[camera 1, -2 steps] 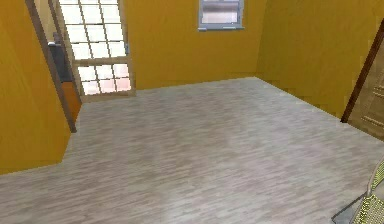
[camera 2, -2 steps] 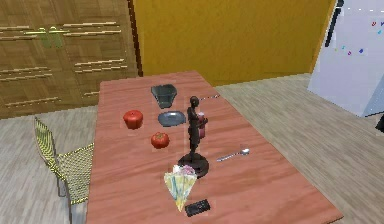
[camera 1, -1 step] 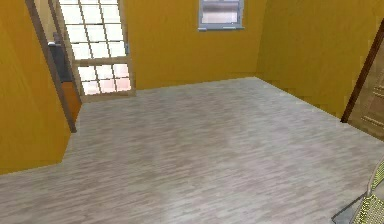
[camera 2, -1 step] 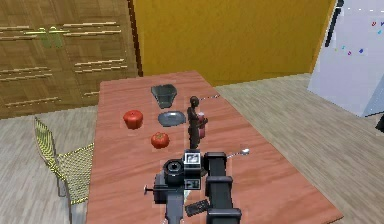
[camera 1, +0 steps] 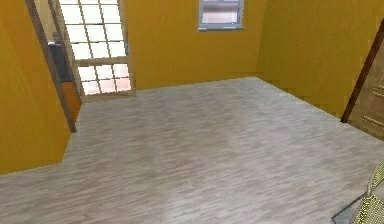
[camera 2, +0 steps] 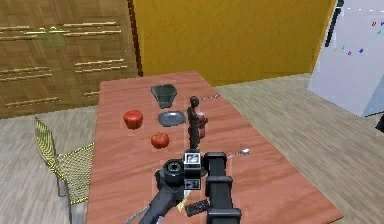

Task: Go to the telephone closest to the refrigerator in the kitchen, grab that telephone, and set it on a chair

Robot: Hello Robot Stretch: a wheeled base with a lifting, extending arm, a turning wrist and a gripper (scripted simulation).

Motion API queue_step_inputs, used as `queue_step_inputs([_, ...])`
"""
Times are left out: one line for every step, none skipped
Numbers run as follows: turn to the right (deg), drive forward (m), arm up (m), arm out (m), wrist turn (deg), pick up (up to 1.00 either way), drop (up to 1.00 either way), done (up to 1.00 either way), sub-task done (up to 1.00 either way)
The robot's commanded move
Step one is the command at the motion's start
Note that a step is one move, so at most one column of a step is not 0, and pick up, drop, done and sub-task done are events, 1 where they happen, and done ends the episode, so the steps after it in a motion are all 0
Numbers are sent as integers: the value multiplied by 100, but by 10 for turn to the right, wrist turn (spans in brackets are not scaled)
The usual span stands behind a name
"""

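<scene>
The gripper [camera 2: 163, 195] shows in the arm side view above the near end of a reddish wooden table [camera 2: 120, 160], at the end of the dark arm [camera 2: 222, 195]. A small dark flat thing [camera 2: 196, 207] lies on the tabletop right beside it, so I cannot tell whether the gripper holds anything. Farther up the table stands a dark grey tapered cup or bowl. A yellow wire chair [camera 2: 58, 158] stands at the table's left side. The white refrigerator [camera 2: 352, 60] stands at the right edge.
On the table are two red round fruits [camera 2: 132, 119] [camera 2: 159, 140], a grey dish [camera 2: 171, 118], a dark slender statuette [camera 2: 196, 108] and cutlery [camera 2: 240, 153]. Wooden doors [camera 2: 60, 50] fill the left wall. The forward view has bare plank floor [camera 1: 200, 150], yellow walls, a glazed door [camera 1: 96, 45] and a wire chair's corner [camera 1: 370, 205].
</scene>
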Motion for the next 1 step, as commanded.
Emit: queue_step_inputs([0, 0, 0, 0, 450, 0, 0, 0, 0])
